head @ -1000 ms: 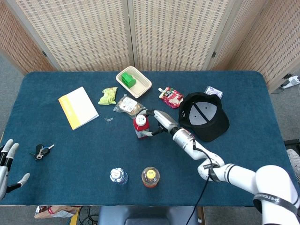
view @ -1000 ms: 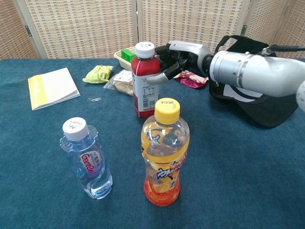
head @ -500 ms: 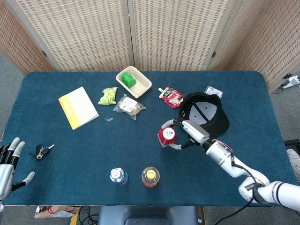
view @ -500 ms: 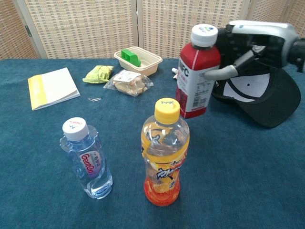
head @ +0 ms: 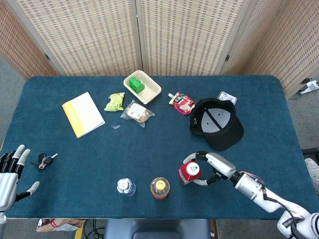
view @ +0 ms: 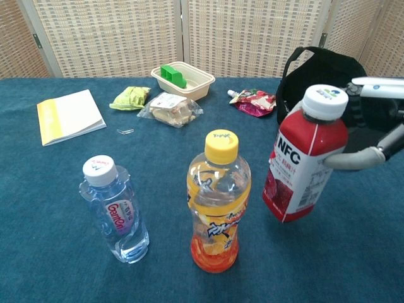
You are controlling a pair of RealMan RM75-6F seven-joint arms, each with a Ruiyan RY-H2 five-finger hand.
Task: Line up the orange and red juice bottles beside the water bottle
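Since the earlier frames, the red juice bottle point(view: 302, 159) has travelled with my right hand point(head: 212, 171) from beside the clear packet of snacks toward the near edge of the bench point(head: 279, 114). It now sits just to the right of the orange juice bottle point(view: 218, 202). My right hand is clamped around the red bottle, one finger curling across its front below the white lid. The bottle leans slightly, its top tilted toward my hand. Whether its base touches the bench cannot be told from either view.

On the far side of the red bottle from my right hand, the orange juice bottle stands upright, and beyond it stands the water bottle point(view: 115, 210), the three forming a rough row along the near edge. The orange bottle and the red bottle are near one another but apart.

My left hand point(head: 11, 173) rests at the left corner of the bench, fingers spread and holding nothing. A bunch of keys point(head: 44, 160) lies just beside it.

Well beyond my right hand lie the black cap, a red snack pouch point(head: 181, 102), a beige tray point(head: 151, 92) holding a green block point(head: 135, 84), a clear packet of snacks point(head: 137, 112), a green packet point(head: 115, 101) and a yellow notebook point(head: 82, 114).
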